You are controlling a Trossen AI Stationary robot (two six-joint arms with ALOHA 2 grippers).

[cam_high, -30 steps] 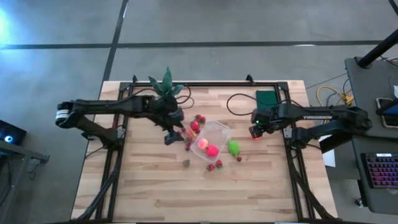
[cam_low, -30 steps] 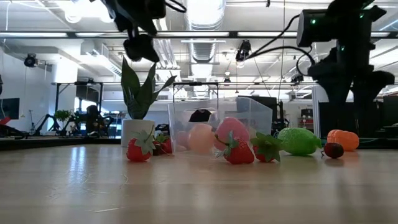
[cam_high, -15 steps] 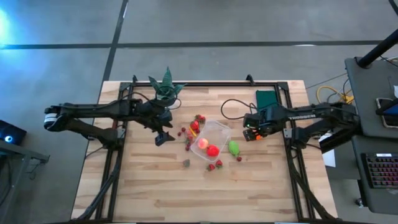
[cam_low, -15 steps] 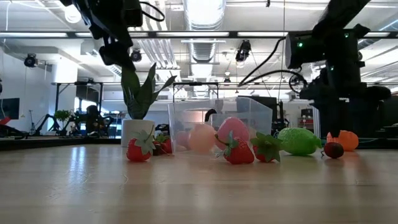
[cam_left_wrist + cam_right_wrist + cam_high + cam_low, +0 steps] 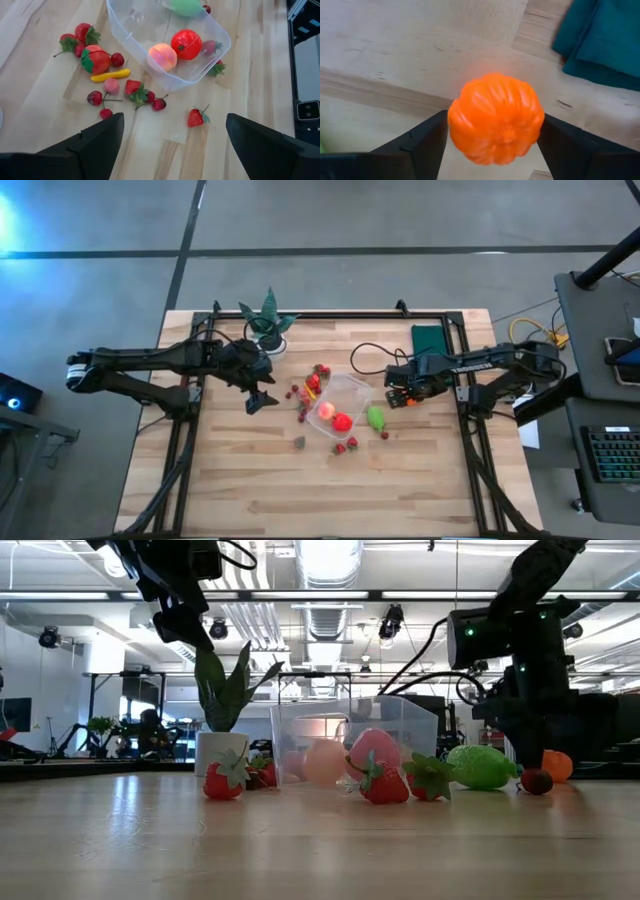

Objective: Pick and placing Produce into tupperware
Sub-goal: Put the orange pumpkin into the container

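Straddling a small orange pumpkin [image 5: 495, 119], the right tool [image 5: 402, 394] has its 2 fingers [image 5: 420, 142] on either side of the ribbed fruit, close against its flanks, though a firm grip cannot be told; the pumpkin sits on the desk [image 5: 250, 480] near a dark green cloth [image 5: 430, 338]. From this tool the tupperware [image 5: 340, 405] lies toward the desk's middle, and the right arm is plainly the nearer one for this piece. Between pumpkin and tub lies a green fruit [image 5: 376, 417] with a small dark cherry [image 5: 384, 434] just beside it, so a carry would likely need to lift over them. The tub already holds a red piece [image 5: 186, 44] and a pink-orange piece [image 5: 162, 57]. Beyond the tub, strawberries [image 5: 95, 59] and cherries lie loose, with the left tool [image 5: 257, 400] hovering open above them, near a potted plant [image 5: 265, 320].
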